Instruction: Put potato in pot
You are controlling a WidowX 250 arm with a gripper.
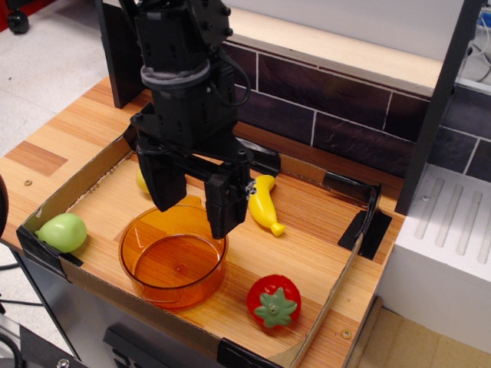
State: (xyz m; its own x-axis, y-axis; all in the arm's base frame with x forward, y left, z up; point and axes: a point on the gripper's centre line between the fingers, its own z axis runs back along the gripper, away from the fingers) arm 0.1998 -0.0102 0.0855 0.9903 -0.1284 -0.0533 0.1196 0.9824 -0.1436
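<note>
Over the tray: gripper (pixel 193 205) hangs low above the far rim of the pot (pixel 173 259), its two black fingers spread apart with nothing between them.
Pincer state: released, empty; one finger (pixel 163 184) stands to the left, the other reaches down near the pot's back wall.
Potato: only a small yellow sliver (pixel 142 181) shows behind the left finger, just beyond the pot on the wooden floor of the tray; the rest is hidden by the arm.
Pot: orange, see-through, upright and empty, near the front edge of the tray (pixel 322 307).
Other things: banana (pixel 263 203) lies just right of the gripper; green fruit (pixel 63 232) sits at the left corner; strawberry (pixel 274 302) rests at the front right, apart from the pot.
Step in hand: by my reading, the approach before the pick; the potato is not yet grasped or in the pot.
Next move: likely shift back and left so the open fingers straddle the potato, lower, and close without nudging the pot rim or catching the banana.
</note>
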